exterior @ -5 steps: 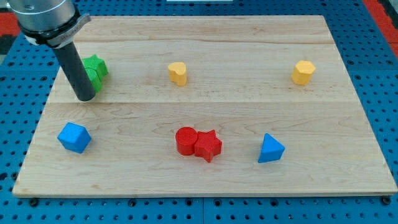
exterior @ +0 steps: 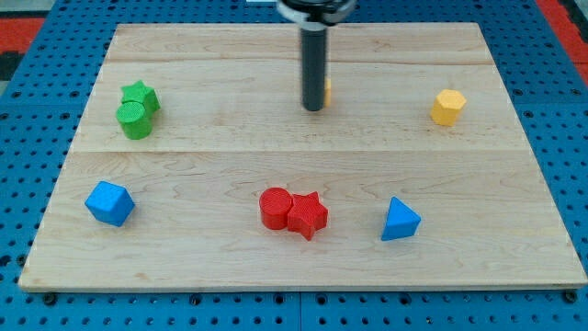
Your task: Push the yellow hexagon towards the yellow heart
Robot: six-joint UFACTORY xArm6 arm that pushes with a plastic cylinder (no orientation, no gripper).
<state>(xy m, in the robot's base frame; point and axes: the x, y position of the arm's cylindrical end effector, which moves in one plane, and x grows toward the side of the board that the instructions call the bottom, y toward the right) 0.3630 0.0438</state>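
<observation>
Yellow hexagon (exterior: 448, 107) sits on the desk (exterior: 514, 230) in the upper right of the view, clear of every other block and well apart from the rod.

Yellow heart (exterior: 326, 90): almost wholly hidden behind the rod (exterior: 314, 64); only a thin yellow sliver shows at the rod's right edge, in the upper middle of the desk. Its shape cannot be confirmed from what shows.

Rod: dark, straight, descending from the view's top. Its tip (exterior: 314, 109) meets the desk just below and to the left of the yellow sliver, apparently touching or just beside that block; contact cannot be confirmed. The tip lies well to the left of the yellow hexagon. No fingers are fitted, so no open or closed state applies.

Other items noted:
- Green star (exterior: 141, 95) and green cylinder (exterior: 134, 119), touching, at the upper left.
- Blue cube-like block (exterior: 109, 203) at the lower left.
- Red cylinder (exterior: 275, 208) and red star (exterior: 308, 215), touching, at the lower middle.
- Blue triangular block (exterior: 400, 220) at the lower right, near the red pair but apart from it.

Desk: light wooden board resting on a blue perforated surface (exterior: 28, 184).
</observation>
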